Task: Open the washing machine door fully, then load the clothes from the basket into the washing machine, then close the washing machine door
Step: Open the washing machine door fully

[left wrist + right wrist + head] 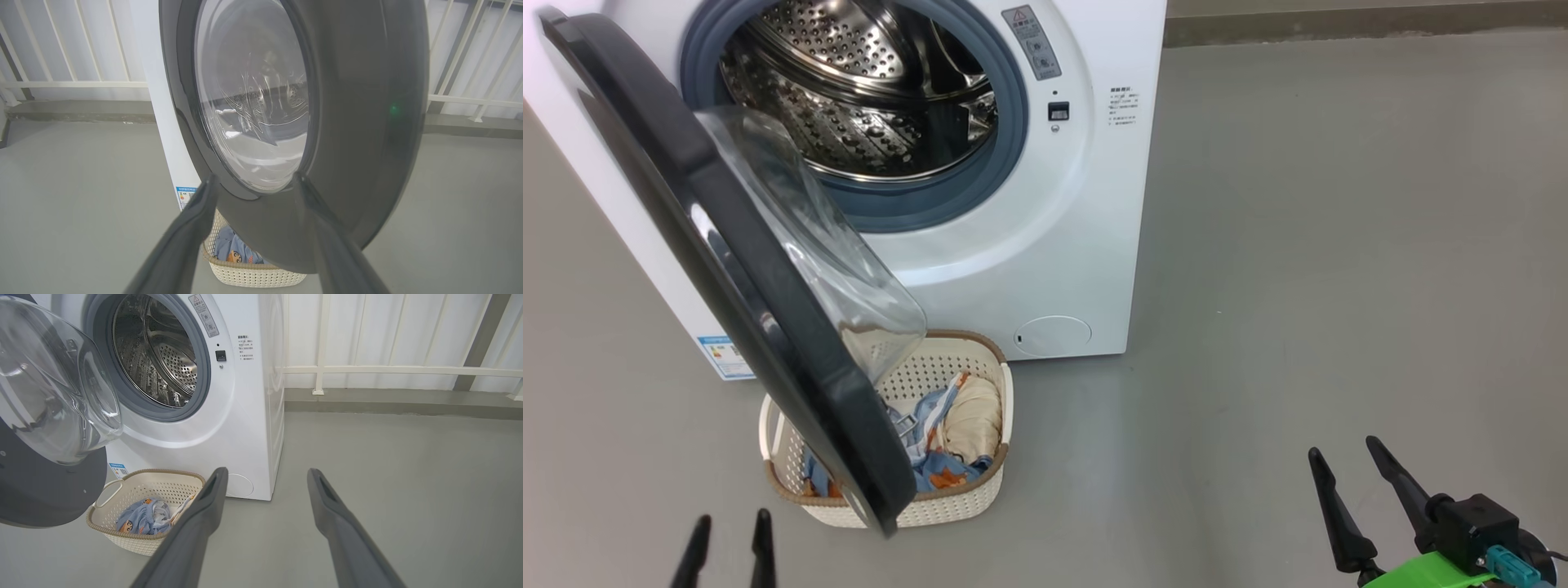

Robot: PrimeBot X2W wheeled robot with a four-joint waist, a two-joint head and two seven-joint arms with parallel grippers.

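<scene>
- The washing machine door (792,343) stands swung out from the washing machine (1045,245), hinged on the machine's left side, its glass bowl facing the drum opening.
- I see the basket (980,490) on the floor just in front of the machine, below the door's lower edge. From the head view the door covers the basket's left part.
- The clothes (972,416) are in the basket: blue printed fabric with a cream piece beside it.
- Left end effector (732,516): released, fingers apart, nothing between them. It sits in front of the machine, on the outer side of the door.
- In the left wrist view its fingertips (210,181) line up on the door's black outer face, below the window. I can't tell whether they touch it.
- Right end effector (1343,447): released, fingers spread and holding nothing. It hangs over bare floor, well off to the machine's right and apart from the basket.
</scene>
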